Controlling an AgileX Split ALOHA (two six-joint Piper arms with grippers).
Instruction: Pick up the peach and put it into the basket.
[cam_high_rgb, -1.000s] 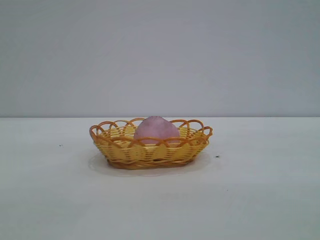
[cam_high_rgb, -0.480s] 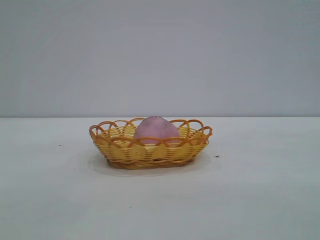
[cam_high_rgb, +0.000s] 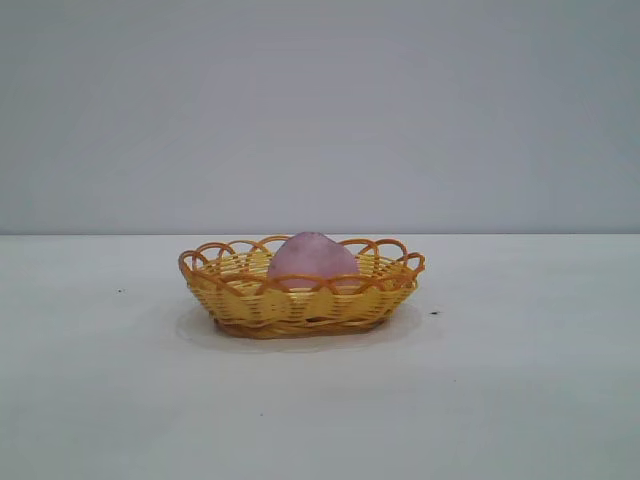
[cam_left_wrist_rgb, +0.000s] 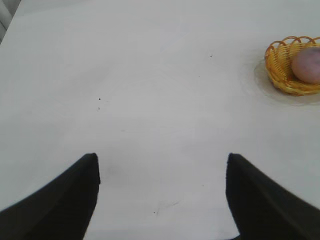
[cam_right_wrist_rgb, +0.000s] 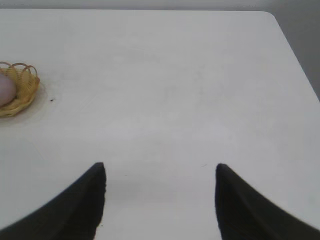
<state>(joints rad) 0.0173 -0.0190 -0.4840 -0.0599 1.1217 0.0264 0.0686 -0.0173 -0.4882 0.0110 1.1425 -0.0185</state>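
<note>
While the peach (cam_high_rgb: 312, 259) sits inside the basket (cam_high_rgb: 300, 306) mid-table (cam_high_rgb: 520, 400), both the left gripper (cam_left_wrist_rgb: 162, 172) and right gripper (cam_right_wrist_rgb: 160, 180) hang released, well apart from it, over bare tabletop.

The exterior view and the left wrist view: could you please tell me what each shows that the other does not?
Only the exterior view shows the grey back wall and the whole shallow yellow wicker basket with its orange looped rim from the side; neither arm appears there.

Only the left wrist view shows the left gripper, its dark fingers spread apart over bare table with nothing between them, far from the basket, which the picture's edge cuts off.

Both show the matte pinkish-purple rounded peach lying inside the basket on the white table.
</note>
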